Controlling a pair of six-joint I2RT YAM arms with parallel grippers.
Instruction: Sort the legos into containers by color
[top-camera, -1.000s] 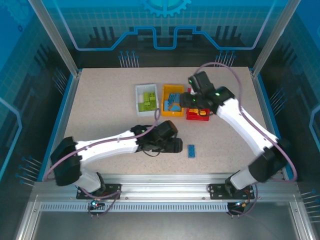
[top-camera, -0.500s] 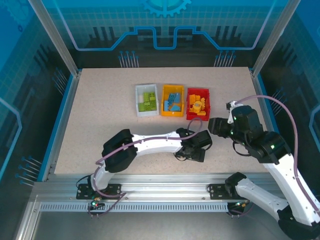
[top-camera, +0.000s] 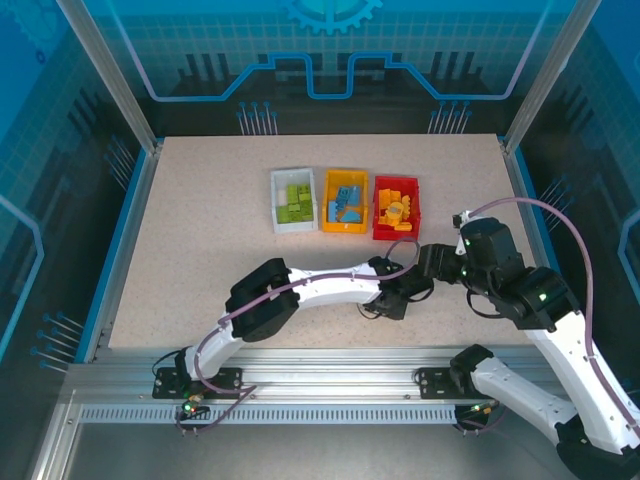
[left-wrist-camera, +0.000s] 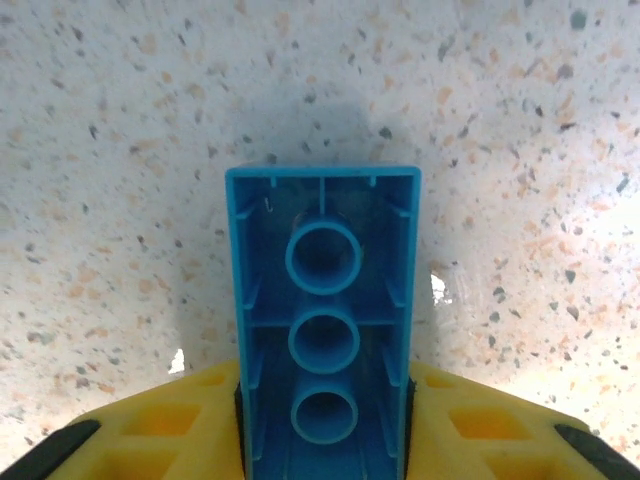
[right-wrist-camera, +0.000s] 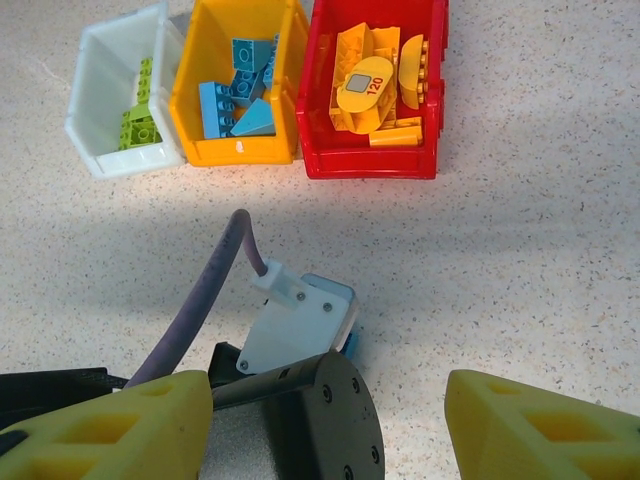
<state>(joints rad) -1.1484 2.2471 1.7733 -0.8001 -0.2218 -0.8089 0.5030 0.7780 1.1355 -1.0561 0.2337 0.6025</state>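
Note:
A blue lego (left-wrist-camera: 325, 320) stands between my left gripper's (left-wrist-camera: 325, 405) yellow fingers (left-wrist-camera: 150, 430), its hollow underside with three tubes facing the camera, low over the speckled table. In the top view the left gripper (top-camera: 404, 294) is front of the red bin (top-camera: 397, 232). My right gripper (top-camera: 432, 262) hovers just right of it, open, fingers (right-wrist-camera: 545, 425) wide apart above the left wrist housing (right-wrist-camera: 300, 405); a sliver of the blue lego (right-wrist-camera: 351, 343) peeks out. The white bin (right-wrist-camera: 92, 108) holds lime green legos, the orange-yellow bin (right-wrist-camera: 190, 100) blue ones, the red bin (right-wrist-camera: 440, 90) orange-yellow ones.
The three bins stand side by side at the table's middle back (top-camera: 345, 228). The left arm (top-camera: 320, 287) lies across the front of the table, its purple cable (right-wrist-camera: 205, 290) looping up. Bare speckled tabletop (top-camera: 200, 240) spreads to the left and far right.
The left arm reached right to the blue lego lying on the table and closed on it. The right arm swung back from the red bin and now hovers beside the left gripper.

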